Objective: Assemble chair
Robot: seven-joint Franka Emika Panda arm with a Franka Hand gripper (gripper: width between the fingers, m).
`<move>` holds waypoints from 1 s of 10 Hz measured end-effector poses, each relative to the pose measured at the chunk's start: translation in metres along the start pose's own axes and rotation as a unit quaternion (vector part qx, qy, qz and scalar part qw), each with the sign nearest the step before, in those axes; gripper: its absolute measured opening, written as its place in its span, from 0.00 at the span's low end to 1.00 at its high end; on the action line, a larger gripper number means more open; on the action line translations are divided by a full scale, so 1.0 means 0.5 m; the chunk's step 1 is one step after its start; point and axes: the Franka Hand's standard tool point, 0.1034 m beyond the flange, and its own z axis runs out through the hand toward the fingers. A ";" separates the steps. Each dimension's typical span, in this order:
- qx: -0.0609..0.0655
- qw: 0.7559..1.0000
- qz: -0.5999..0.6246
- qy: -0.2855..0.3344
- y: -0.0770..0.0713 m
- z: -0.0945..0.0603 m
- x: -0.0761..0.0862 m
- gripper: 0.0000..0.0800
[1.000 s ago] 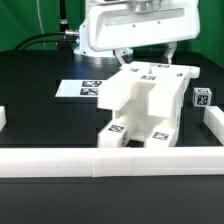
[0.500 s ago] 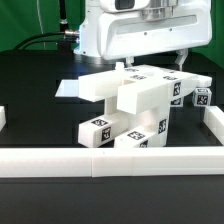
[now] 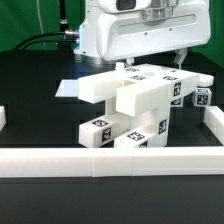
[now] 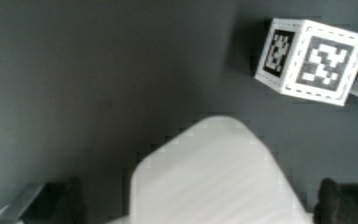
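The partly built white chair (image 3: 135, 105) lies tilted on the black table, its tagged feet against the front rail. My gripper (image 3: 152, 65) hangs right above its top end, one finger on each side. In the wrist view a rounded white end of the chair (image 4: 211, 170) sits between my dark fingertips (image 4: 51, 200), with a gap on either side. The gripper (image 4: 194, 205) is open and holds nothing. A loose small square leg (image 3: 203, 97) with tags stands on the exterior view's right, and it also shows in the wrist view as a tagged block (image 4: 318, 60).
A long low white rail (image 3: 110, 160) runs along the front, with short rail ends at the exterior view's left (image 3: 3, 117) and right (image 3: 214, 125). The marker board (image 3: 70, 88) lies partly hidden behind the chair. Black cables run at the back left.
Since a second ago the chair has swung and tipped toward the exterior view's left, covering most of the marker board. The gripper body has come lower. Nothing has moved in the last half second.
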 end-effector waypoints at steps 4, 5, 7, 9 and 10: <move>0.017 0.999 -0.009 -0.029 -0.015 -0.013 0.019 0.81; 0.021 0.999 -0.011 -0.038 -0.020 -0.005 0.022 0.81; 0.025 0.999 -0.011 -0.047 -0.033 0.010 0.027 0.81; 0.025 0.999 -0.010 -0.047 -0.049 0.016 0.034 0.81; 0.025 0.999 -0.013 -0.047 -0.060 0.019 0.039 0.81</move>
